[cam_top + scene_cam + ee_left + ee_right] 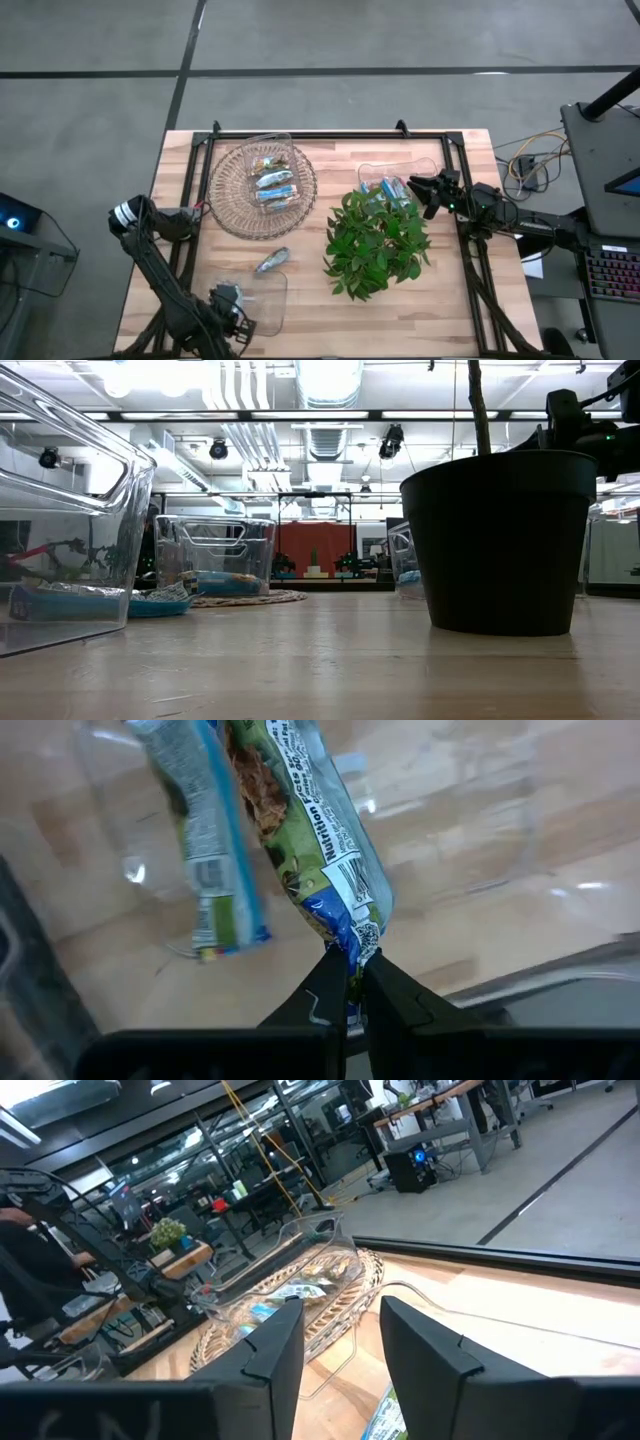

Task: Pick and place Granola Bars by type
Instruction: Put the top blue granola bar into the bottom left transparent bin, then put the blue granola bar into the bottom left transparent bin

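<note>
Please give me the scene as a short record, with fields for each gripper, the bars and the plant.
left gripper: shut on a granola bar, over the near clear bin
right gripper: open, empty, above the far right clear bin
loose bar: lies on the table
woven tray: carries a clear bin with several bars
plant: upright in a dark pot

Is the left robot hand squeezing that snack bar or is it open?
Shut on it. In the left wrist view the left gripper has both fingers pinched together on the wrapper end of the granola bar.
</note>
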Controlling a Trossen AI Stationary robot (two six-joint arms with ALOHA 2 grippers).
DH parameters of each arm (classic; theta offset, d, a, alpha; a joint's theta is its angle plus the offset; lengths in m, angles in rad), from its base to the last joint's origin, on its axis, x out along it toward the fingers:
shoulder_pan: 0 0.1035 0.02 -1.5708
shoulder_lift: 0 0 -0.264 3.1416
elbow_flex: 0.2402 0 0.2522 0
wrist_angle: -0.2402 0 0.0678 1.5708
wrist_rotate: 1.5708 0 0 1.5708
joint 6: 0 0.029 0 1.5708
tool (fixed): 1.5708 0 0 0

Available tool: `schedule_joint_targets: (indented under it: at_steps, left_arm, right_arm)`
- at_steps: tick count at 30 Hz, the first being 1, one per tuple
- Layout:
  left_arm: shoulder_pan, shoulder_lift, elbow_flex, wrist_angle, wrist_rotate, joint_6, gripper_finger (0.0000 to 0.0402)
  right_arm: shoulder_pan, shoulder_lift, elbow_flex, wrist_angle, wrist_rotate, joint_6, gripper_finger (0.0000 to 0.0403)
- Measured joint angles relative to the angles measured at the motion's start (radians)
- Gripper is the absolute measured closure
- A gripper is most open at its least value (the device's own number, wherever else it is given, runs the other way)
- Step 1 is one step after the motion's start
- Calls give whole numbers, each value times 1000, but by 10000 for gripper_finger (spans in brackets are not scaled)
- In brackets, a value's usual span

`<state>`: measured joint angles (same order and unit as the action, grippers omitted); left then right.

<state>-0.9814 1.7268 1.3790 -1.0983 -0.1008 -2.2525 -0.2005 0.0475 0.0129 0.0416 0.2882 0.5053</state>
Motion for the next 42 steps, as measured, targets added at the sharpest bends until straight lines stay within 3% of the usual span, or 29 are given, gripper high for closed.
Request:
schedule_joint_targets:
  at_steps: [6,16,30,37,42]
  left_arm:
    - [-4,2,-67,18,62,4,401]
    - [13,-6,-120,115,80,108,384]
    - [38,-45,-125,67,66,167,218]
    - [98,-120,-55,-32,-53,372,200]
    - [207,-149,8,-119,-10,675,200]
  right_arm:
    - [0,0,0,0,0,0,269]
    - [0,0,0,0,0,0,270]
    - [0,0,0,0,0,0,275]
    - [0,0,0,0,0,0,267]
    - [0,0,0,0,0,0,268]
